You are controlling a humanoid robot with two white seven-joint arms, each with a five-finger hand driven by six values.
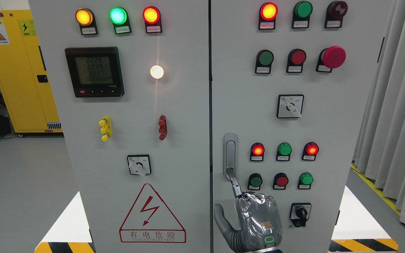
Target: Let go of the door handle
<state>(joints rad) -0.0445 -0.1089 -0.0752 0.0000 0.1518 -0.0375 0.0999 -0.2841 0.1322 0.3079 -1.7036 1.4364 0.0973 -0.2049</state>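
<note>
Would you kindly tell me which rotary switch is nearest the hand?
The black-knobbed rotary switch at the right door's bottom, just right of the hand; the others sit farther away.

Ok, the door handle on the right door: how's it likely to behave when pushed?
The door handle looks like rigid metal set flush, so probably stiff, not flexing. Its smooth sheen suggests slippery contact for the right hand touching its lower end.

The scene is bright and evenly lit, with sharp focus throughout. A white indicator lamp [156, 71] on the grey cabinet [188, 116] flares, throwing a thin vertical streak. Shadows are soft and faint. The digital meter [94, 71] display looks washed out.
</note>
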